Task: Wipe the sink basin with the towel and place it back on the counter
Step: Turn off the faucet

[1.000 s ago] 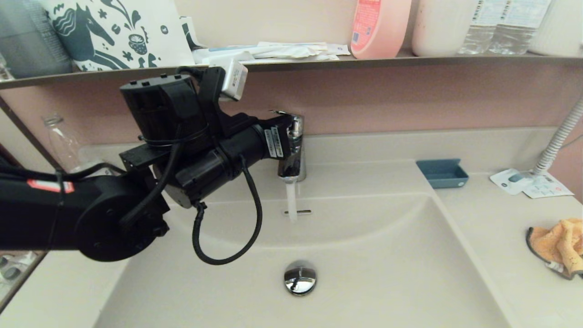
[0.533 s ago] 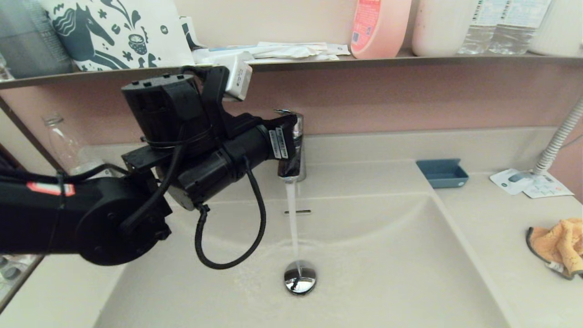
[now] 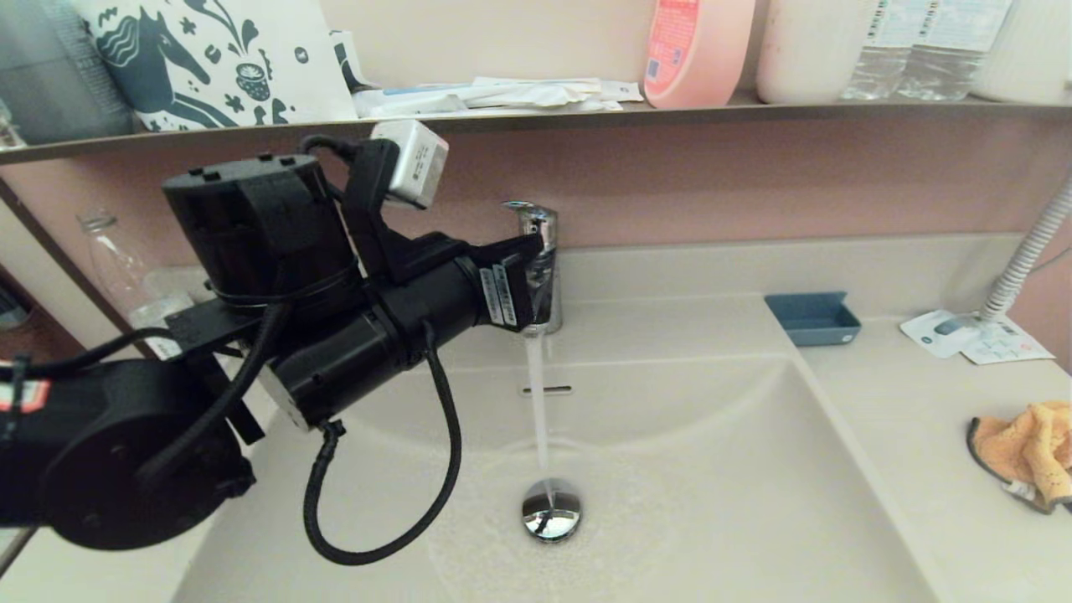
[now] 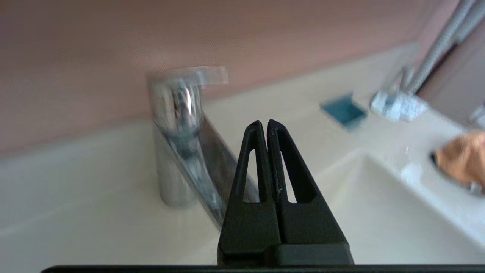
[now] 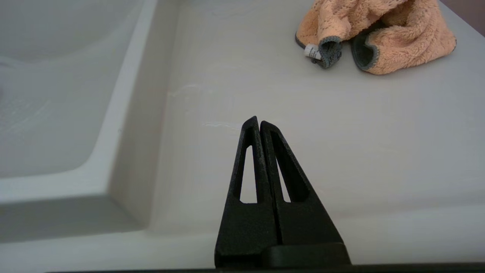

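Note:
Water runs from the chrome faucet (image 3: 540, 268) into the cream sink basin (image 3: 712, 469) and lands on the round drain plug (image 3: 550, 511). My left gripper (image 4: 264, 123) is shut and empty, right beside the faucet (image 4: 178, 113), whose lever is raised. The bulky left arm (image 3: 335, 335) hangs over the basin's left side. The orange towel (image 3: 1026, 448) lies crumpled on the counter (image 3: 904, 419) at the far right. My right gripper (image 5: 259, 122) is shut and empty, low over the counter (image 5: 303, 113), with the towel (image 5: 379, 34) some way ahead of it. It is out of the head view.
A blue soap dish (image 3: 812, 318) sits at the basin's back right corner, with printed leaflets (image 3: 976, 335) and a corrugated hose (image 3: 1026, 251) beyond it. The dark shelf (image 3: 670, 113) above holds bottles and papers. A clear bottle (image 3: 117, 260) stands at the back left.
The water stream has grown from a short spurt to a full stream reaching the drain, wetting the basin floor. My left arm has shifted slightly, with its gripper still beside the faucet.

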